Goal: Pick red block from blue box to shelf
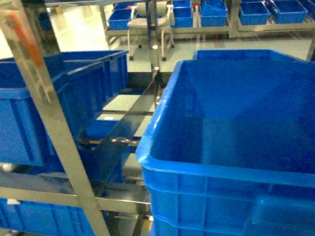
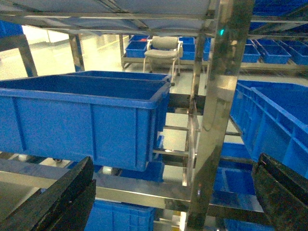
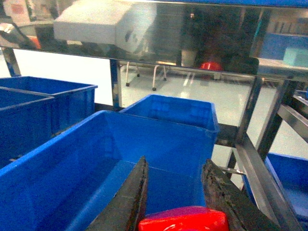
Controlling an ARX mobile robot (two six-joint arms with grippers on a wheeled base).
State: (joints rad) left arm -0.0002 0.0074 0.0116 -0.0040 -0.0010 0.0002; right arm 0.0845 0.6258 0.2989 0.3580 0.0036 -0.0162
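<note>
The red block [image 3: 185, 219] sits low between the two dark fingers of my right gripper [image 3: 175, 163], which is shut on it. It hangs above the inside of a dark blue crate [image 3: 96, 159] standing on the shelf [image 3: 260, 159]. My left gripper [image 2: 175, 159] is open, its fingers spread wide with nothing between them, facing a steel upright of the shelf [image 2: 221, 96]. Neither gripper shows in the head view, where the shelf's upright [image 1: 49, 107] stands on the left. A pale turquoise shape [image 3: 294, 57] shows at the top right; I cannot tell whether it is the blue box.
Large dark blue crates fill the rack: one close at the right [image 1: 250, 142], others at the left [image 1: 10, 111] and below [image 1: 38, 215]. A shiny rail [image 3: 168, 43] runs overhead in the right wrist view. A white chair [image 1: 150, 23] and more crates stand beyond.
</note>
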